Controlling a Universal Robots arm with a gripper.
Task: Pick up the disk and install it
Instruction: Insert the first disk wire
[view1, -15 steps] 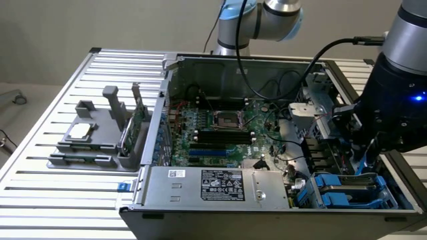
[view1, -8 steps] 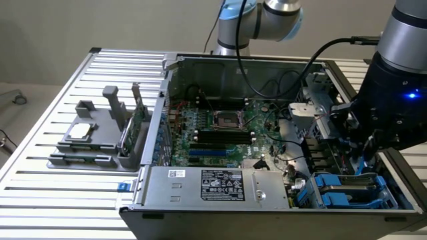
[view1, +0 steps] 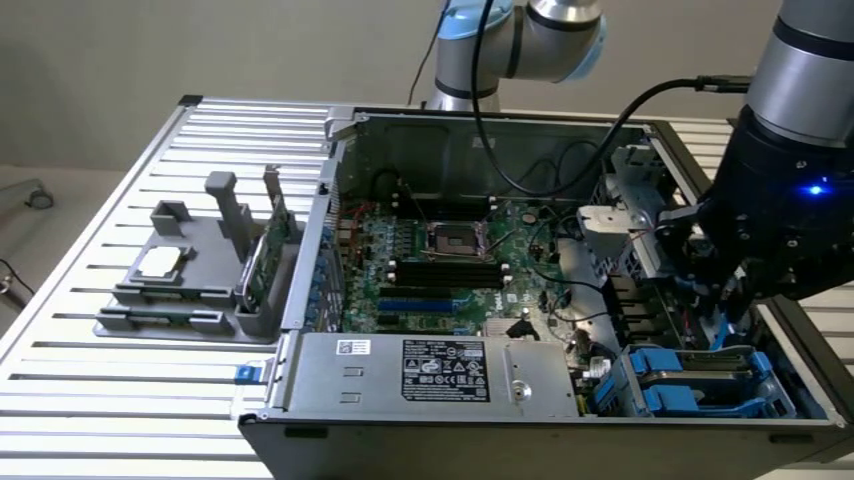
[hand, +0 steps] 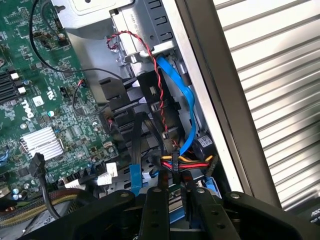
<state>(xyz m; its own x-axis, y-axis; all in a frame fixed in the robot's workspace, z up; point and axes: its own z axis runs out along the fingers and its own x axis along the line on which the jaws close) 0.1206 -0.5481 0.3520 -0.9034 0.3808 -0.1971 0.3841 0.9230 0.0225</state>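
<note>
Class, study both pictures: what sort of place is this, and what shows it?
Probably a robotics lab or test bench for computer assembly. An open computer case sits on a slatted metal table, its motherboard exposed, with a robot arm over it and a grey fixture holding parts beside it.

The table (view1: 147, 420) is ribbed, satin bare metal. The computer case (view1: 507, 120) is dull grey sheet metal; its motherboard (hand: 50, 95) glossy green. The heatsink (hand: 42, 141) is bright finned metal. The drive carriers (view1: 694, 385) are blue plastic, the gripper (hand: 175, 200) matt black.
</note>
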